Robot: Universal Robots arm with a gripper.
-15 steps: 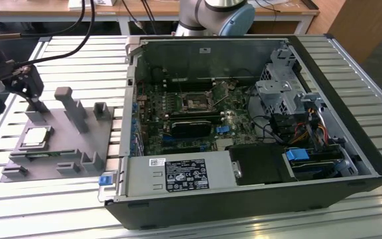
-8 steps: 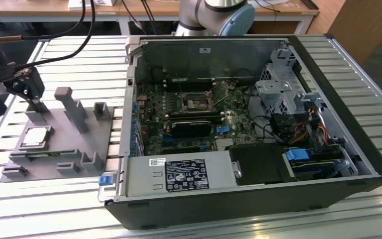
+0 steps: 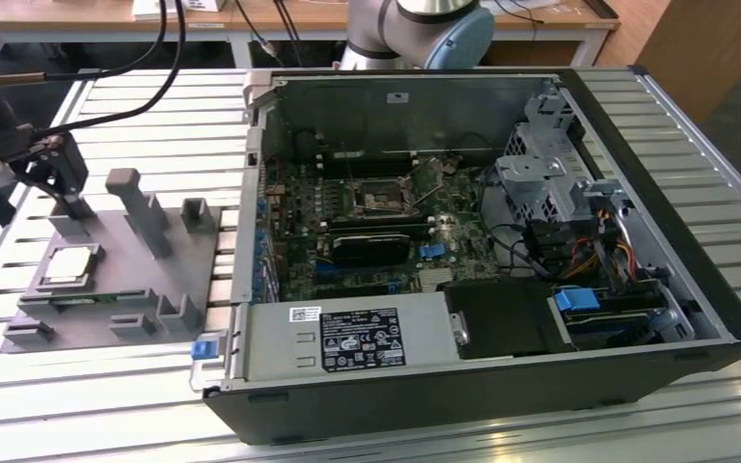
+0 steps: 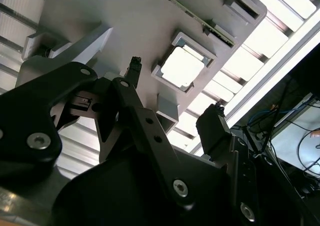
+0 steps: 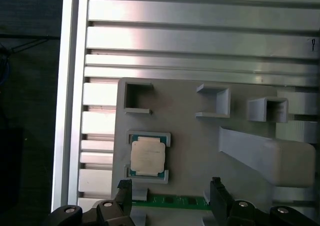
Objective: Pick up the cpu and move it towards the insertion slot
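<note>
Two jaws stand apart and empty on the gripper (image 3: 65, 188), at the exterior view's left, above the grey fixture (image 3: 139, 280) on the slatted worktop (image 3: 113, 386). The cpu (image 3: 72, 262) lies flat in its fixture pocket, not yet between them, though the height over it is hard to judge. This looks like the approach; a grasp calls for centring first. The insertion slot (image 3: 381, 200) sits well rightward, inside the open computer case (image 3: 474, 386).

cpu (image 3: 70, 262): 1 | insertion slot (image 3: 384, 198): 1 | grey fixture (image 3: 123, 253): 1 | computer case (image 3: 500, 391): 1
</note>
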